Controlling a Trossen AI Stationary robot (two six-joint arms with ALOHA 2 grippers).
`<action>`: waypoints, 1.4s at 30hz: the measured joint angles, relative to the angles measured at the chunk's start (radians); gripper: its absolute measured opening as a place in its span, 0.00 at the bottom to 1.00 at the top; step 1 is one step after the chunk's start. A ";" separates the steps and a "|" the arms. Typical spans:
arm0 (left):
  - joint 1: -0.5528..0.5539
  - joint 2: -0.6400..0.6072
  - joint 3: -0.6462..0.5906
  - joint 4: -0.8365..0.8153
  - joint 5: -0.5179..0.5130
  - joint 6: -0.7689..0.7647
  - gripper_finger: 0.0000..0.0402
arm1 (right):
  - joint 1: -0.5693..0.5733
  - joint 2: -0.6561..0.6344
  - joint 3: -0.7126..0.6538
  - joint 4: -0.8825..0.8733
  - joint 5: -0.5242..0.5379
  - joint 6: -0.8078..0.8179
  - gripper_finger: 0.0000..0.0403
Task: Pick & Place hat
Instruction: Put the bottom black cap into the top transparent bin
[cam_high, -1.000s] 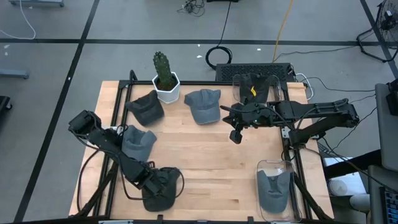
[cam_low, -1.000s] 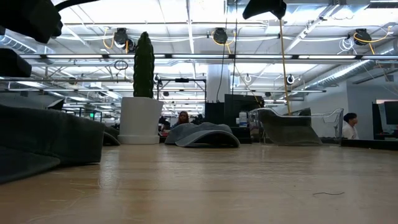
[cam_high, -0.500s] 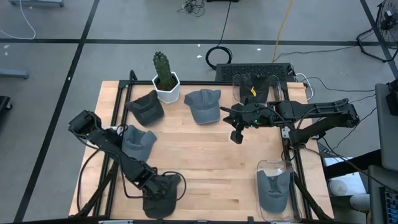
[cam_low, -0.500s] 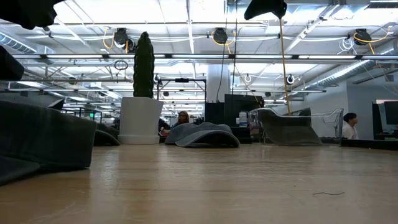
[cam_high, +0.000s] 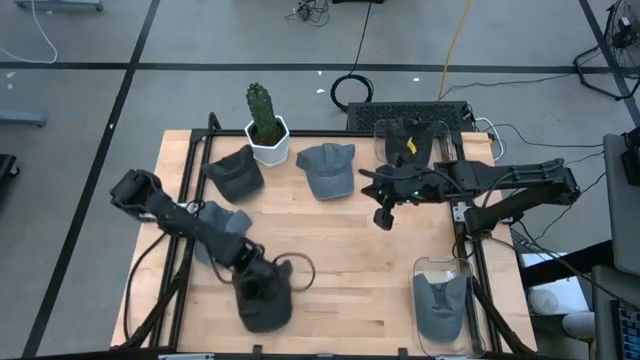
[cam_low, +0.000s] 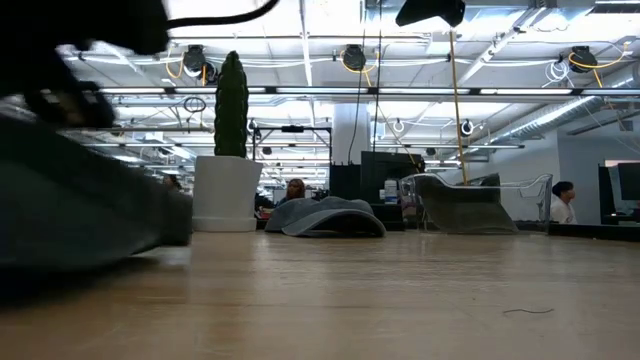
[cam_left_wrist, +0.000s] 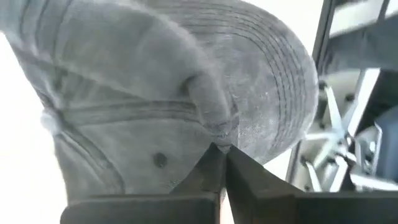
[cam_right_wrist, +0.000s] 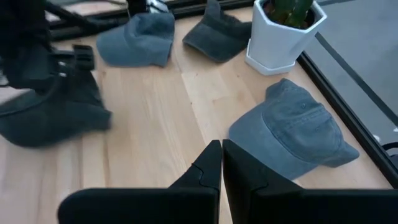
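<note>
My left gripper (cam_left_wrist: 220, 149) has its jaws pinched on the dark hat (cam_left_wrist: 186, 81); only the wrist view shows that fold between the tips. From above I see the hat (cam_high: 262, 295) near the table's (cam_high: 340, 250) front edge. Right gripper (cam_right_wrist: 221, 149) hangs with jaws together, empty, a grey cap (cam_right_wrist: 292, 134) just beyond; cactus pot (cam_high: 267, 135) farther off.

High view: overhead, straight down on the whole tabletop (cam_high: 330, 240). Low view: at board level, facing the room. Left wrist view: very close behind the left hand (cam_left_wrist: 221, 155), filled by a dark hat (cam_left_wrist: 174, 87). Right wrist view: behind the right hand (cam_right_wrist: 221, 155), sharing the cactus pot (cam_right_wrist: 283, 34) with high and low views.
</note>
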 joint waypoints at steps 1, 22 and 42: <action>0.024 -0.011 0.001 -0.002 -0.007 0.019 0.02 | 0.000 -0.010 0.000 0.000 0.001 0.012 0.01; 0.477 0.175 0.517 -0.303 -0.178 0.621 0.01 | -0.001 -0.183 0.000 -0.186 0.114 0.277 0.01; 0.488 0.435 0.675 -0.285 -0.233 0.619 0.10 | 0.000 -0.140 0.000 -0.186 0.108 0.337 0.01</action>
